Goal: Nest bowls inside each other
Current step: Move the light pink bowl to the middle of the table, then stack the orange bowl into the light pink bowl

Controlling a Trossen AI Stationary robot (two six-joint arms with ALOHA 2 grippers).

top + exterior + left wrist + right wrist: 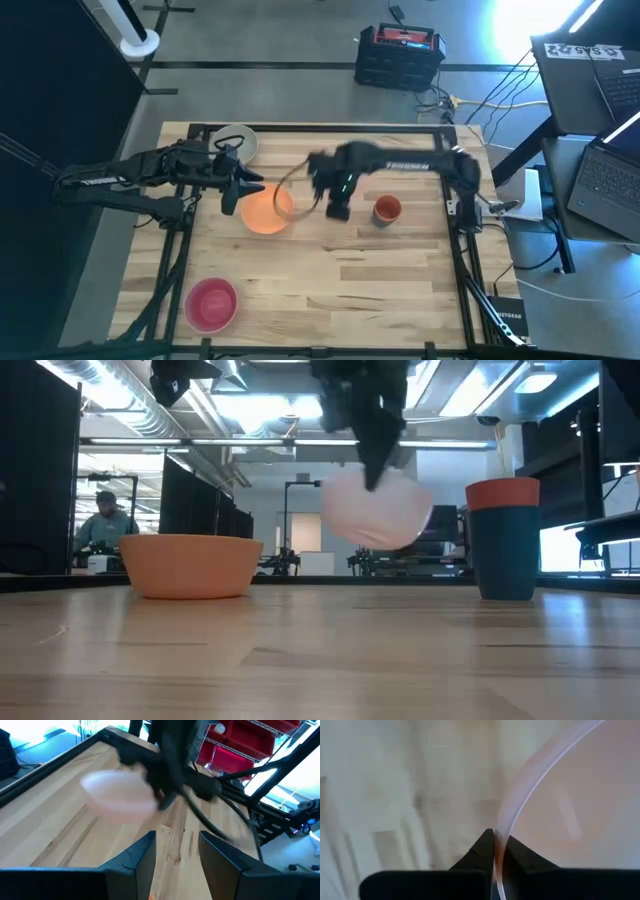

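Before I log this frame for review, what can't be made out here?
- Pale pink bowl in the right claw: motion-blurred in the high, low and left wrist views; right wrist view cuts it off.
- Grey-white bowl: partly hidden by the left arm, high view.
- Contents of the small orange-red bowl: hidden by its wall, low view.

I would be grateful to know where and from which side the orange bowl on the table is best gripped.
Grip the orange bowl by its thin rim, coming straight down from above. It sits upright and open, with walls flaring outward, so one finger inside and one outside pinches best, as the right claw does on the pale pink bowl. The open left claw waits beside it.
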